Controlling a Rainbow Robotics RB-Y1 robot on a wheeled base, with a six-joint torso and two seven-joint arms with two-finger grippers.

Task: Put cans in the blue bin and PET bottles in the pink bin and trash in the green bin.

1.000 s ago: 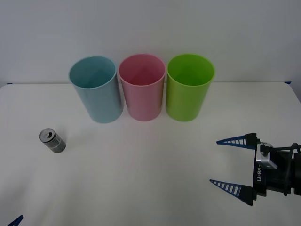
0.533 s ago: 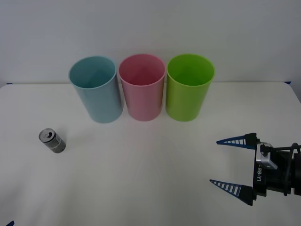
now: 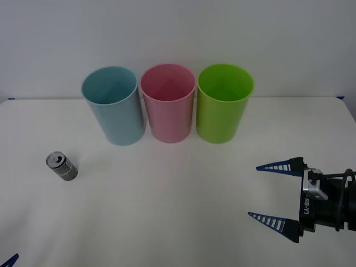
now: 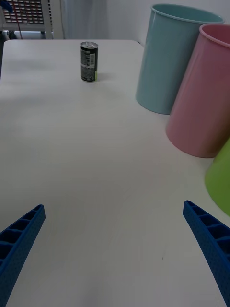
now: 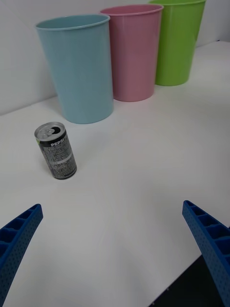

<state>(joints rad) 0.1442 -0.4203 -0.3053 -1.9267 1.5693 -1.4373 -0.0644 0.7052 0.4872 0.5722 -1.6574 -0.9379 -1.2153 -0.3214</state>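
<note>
On the white table (image 3: 178, 222) 3 tall bins stand upright in a row at the far side: the blue bin (image 3: 113, 105) on the left, the pink bin (image 3: 168, 103) in the middle and the green bin (image 3: 223, 103) on the right, each just beside its neighbour. The can (image 3: 62, 166) stands upright on the table's left part, nearer the robot than the bins and well apart from the blue bin, its silver top showing.

The right gripper (image 3: 270, 192) hovers low over the table's right near part, its body lying level and pointing leftward across the table. Its 2 blue ribbed fingers are spread wide with nothing between them. In the right wrist view its fingers (image 4: 19, 240) sit at the 2 corners, and the can shows far off across the bare table.

The left gripper (image 5: 115, 249) is at the table's near left edge, aimed toward the can and the bins. Its fingers (image 5: 17, 240) are likewise spread wide and grasp nothing; 1 blue fingertip (image 3: 10, 260) peeks in at the front view's lower left corner.
</note>
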